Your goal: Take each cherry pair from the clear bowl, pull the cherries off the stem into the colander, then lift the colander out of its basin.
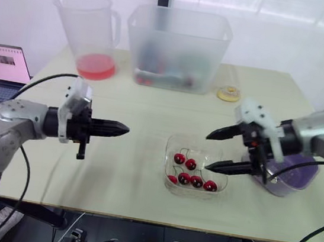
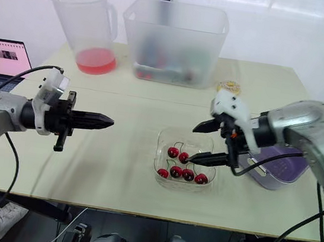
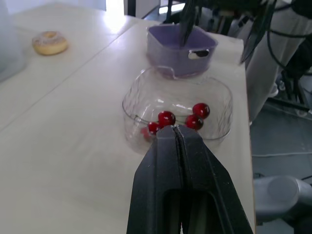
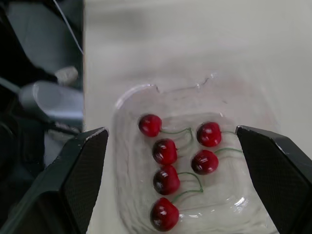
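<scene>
A pale table (image 1: 125, 176) stood before the robot. Near its front edge, right of the middle, sat the clear bowl (image 1: 168, 152), holding six red cherries (image 4: 165, 151) on thin green stems, clustered on the bowl's floor.

The right gripper (image 1: 207, 152) hung over the bowl's right side, its two black fingers spread wide apart, one tip above the far rim and the other well above the cherries. It gripped nothing, and neither tip touched a cherry.

The left gripper (image 1: 122, 130) pointed toward the bowl from the left, well apart from it and raised off the table. Its fingers were pressed together along their length, with nothing between them.

A purple colander (image 3: 183, 51) sat just beyond the bowl to the right, close to the table's right edge and partly hidden behind the right arm.

At the back stood a clear pitcher (image 1: 85, 21) with red liquid at the bottom, a large frosted bin (image 1: 178, 45) beside it, and a small doughnut (image 1: 229, 93) to the bin's right. An open laptop (image 1: 2, 67) sat off the table's left side.
</scene>
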